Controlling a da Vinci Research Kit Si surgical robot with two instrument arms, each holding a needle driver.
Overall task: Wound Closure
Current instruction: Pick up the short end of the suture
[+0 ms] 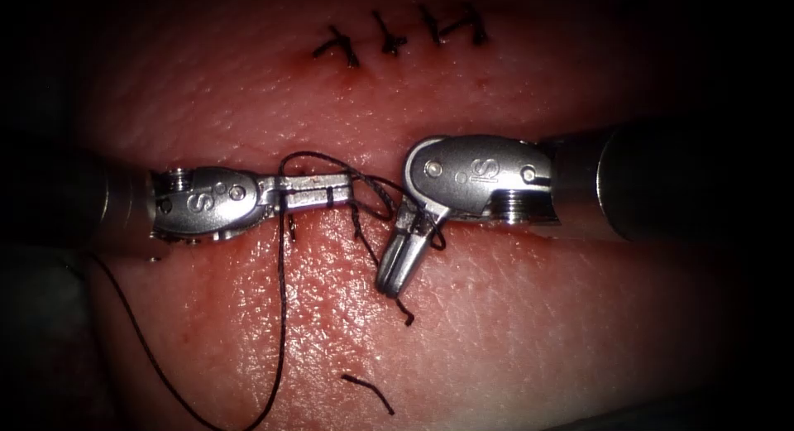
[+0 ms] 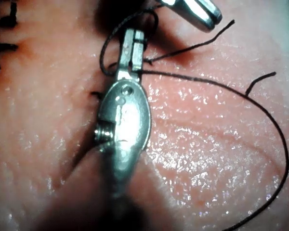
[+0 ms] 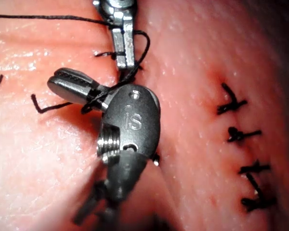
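My left tool (image 1: 346, 184) reaches in from the left, level over the tissue (image 1: 496, 332); its jaws are shut, and a turn of black thread (image 1: 330, 196) is wrapped round them. That left tool (image 2: 134, 36) and its wrap are seen close in the left wrist view. My right tool (image 1: 389, 284) points down and leftward, jaws shut on the thread (image 1: 428, 226) near their root; the right tool (image 3: 58, 84) lies just beside the left tip. A loop of thread (image 1: 318, 156) arches between both tools. The long strand (image 1: 281, 315) hangs down the tissue and curves off left.
Four finished stitches (image 1: 385, 35) sit in a row on the tissue's far side, also seen as stitches (image 3: 241, 134). A short thread tail (image 1: 405, 313) lies just beyond the right tip. A loose cut end of thread (image 1: 369, 393) rests nearer the front edge.
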